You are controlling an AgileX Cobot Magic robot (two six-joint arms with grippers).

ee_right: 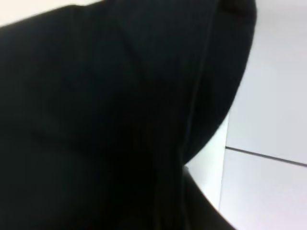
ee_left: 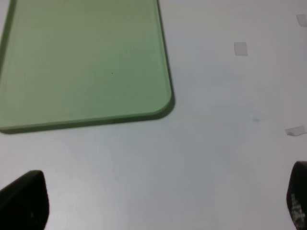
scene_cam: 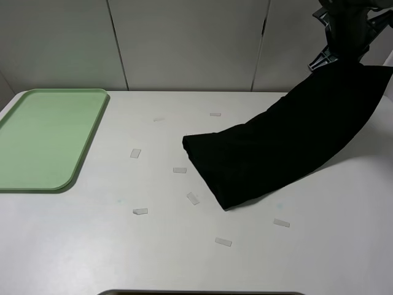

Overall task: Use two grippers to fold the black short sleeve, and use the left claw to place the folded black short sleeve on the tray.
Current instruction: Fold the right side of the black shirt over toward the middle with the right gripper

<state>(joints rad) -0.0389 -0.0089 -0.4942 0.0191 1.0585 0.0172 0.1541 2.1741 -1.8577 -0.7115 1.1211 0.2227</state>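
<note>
Plainly the right gripper [scene_cam: 341, 54] is the only one at the shirt [scene_cam: 288, 147]. It holds one end lifted at the far right of the counter [scene_cam: 123, 246]. Its jaws are buried in black cloth in both the high and its own wrist view, so the hold is judged from the hanging fabric. From there the shirt's long axis slopes down toward the middle, where its other end rests on the counter. The left gripper [ee_left: 158, 203] is spread wide with nothing in it, over bare counter just beside a corner of the tray [ee_left: 86, 62]. No cloth shows in its wrist view, so it is well apart from the shirt. The resting end is the nearer one for it, lying away from the tray toward the middle.
</note>
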